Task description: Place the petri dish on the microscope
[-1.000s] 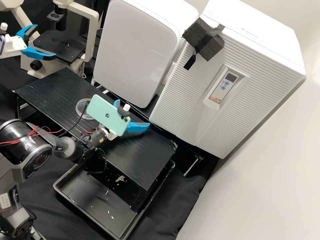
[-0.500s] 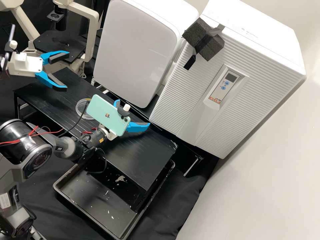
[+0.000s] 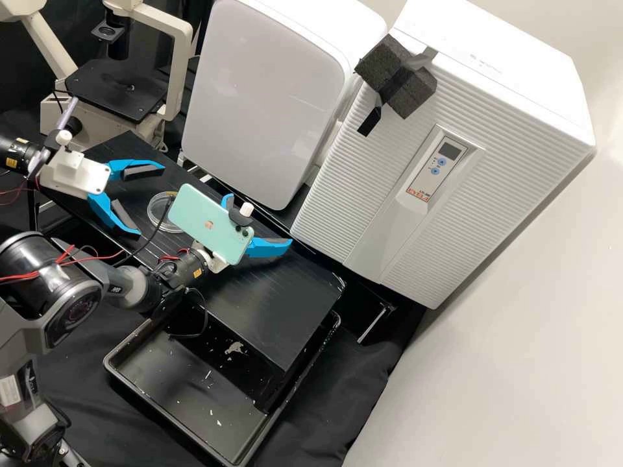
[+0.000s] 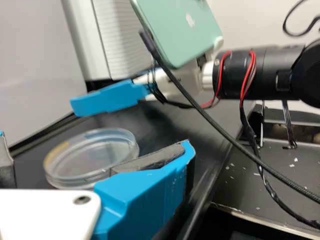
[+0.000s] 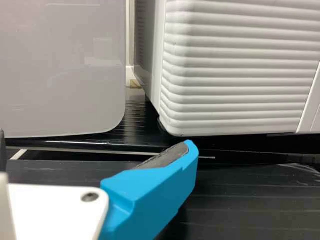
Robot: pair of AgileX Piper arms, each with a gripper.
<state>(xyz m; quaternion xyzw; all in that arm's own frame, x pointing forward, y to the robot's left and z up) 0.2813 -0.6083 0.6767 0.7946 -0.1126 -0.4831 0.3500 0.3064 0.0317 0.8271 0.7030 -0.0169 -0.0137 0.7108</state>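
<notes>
The petri dish (image 3: 158,213) lies between the long edges of the black stand (image 3: 259,318), partly hidden by a green phone (image 3: 211,224). Near it, the left gripper (image 3: 150,198) is spread wide, gripping nothing; the right gripper (image 3: 259,220), also wide and empty, has one finger mostly covered. The microscope's (image 3: 117,91) top is cut off

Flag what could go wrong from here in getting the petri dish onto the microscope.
The left gripper could bump the phone mounted on the right arm, which sits close by the petri dish. The cable hanging from that phone might snag on a finger. The dish is low and round, so an off-centre grip may push it along the black platform instead of lifting it.
</notes>
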